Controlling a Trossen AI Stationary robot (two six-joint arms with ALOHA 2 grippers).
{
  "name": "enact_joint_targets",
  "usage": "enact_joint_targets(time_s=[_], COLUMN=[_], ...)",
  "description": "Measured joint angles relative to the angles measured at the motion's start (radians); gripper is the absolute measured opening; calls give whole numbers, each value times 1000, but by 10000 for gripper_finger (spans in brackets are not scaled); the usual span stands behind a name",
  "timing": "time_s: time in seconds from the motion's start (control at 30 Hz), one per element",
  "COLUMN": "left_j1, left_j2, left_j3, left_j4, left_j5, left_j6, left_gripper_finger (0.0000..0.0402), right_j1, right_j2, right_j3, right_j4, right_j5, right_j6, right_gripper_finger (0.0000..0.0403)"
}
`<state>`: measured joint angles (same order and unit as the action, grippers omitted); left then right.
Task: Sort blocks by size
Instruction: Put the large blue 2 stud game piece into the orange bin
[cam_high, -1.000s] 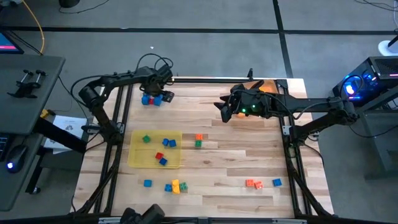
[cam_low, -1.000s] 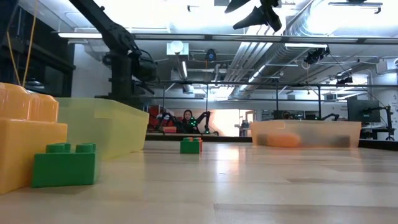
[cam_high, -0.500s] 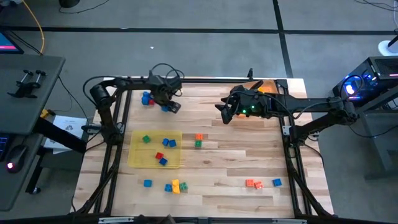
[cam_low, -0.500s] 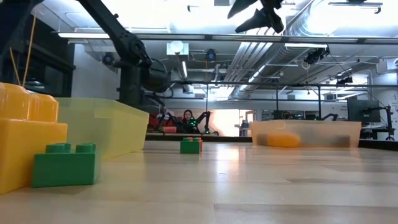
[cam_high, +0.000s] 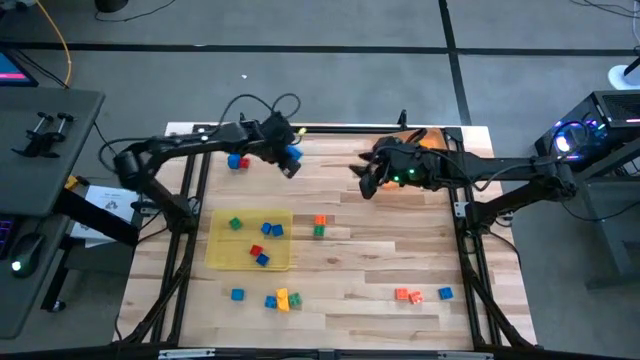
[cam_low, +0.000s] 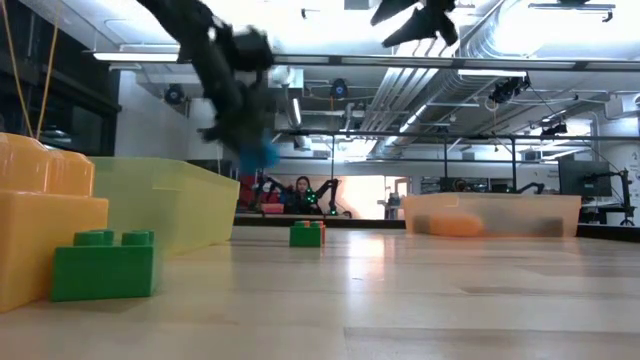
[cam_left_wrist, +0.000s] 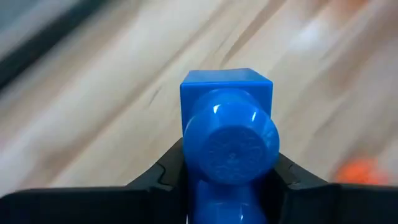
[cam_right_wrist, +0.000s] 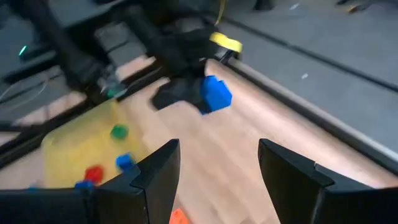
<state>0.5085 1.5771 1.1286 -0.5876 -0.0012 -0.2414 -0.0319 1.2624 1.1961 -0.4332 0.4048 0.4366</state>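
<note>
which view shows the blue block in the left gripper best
The left wrist view: the blue block stands large in the middle of the frame, pinched between the left gripper's dark fingers. The right wrist view shows it smaller but clear, held above the table. The high view shows only a speck, and the low view a blur.

One blue block (cam_left_wrist: 227, 134) is being held off the table, studs toward the wrist camera, over the far left of the tabletop. One more blue block with a red one (cam_high: 236, 160) is lying at the far left edge. Green, blue and red blocks (cam_high: 262, 232) are resting in the yellow tray. An orange and green pair (cam_high: 319, 225) is sitting mid-table. Others are lying along the near side (cam_high: 282, 298), left and right (cam_high: 420, 294).
</note>
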Motion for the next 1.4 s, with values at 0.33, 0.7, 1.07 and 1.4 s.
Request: enact_joint_targets(time_s=[0.33,0.7,1.07,1.4], left_j1=[-183,-241,-200,-160], left_j2=[61,533,872,794], left_j3=[14,509,1022,1078], left_j4=[555,589,550,297], left_j5=[9,48,40,93], left_j6=[-175,-123,-60,72], left_gripper_finger=[98,98,161,356], right_j1=[0,0,0,0], right_j2=[-141,-164,-164,-164], right_j3=[1,1,1,1], right_j4=[4,4,4,4], right_j5=[182,216,216,210], right_j6=[11,63,87,82], right_gripper_finger=[211,211,211,211])
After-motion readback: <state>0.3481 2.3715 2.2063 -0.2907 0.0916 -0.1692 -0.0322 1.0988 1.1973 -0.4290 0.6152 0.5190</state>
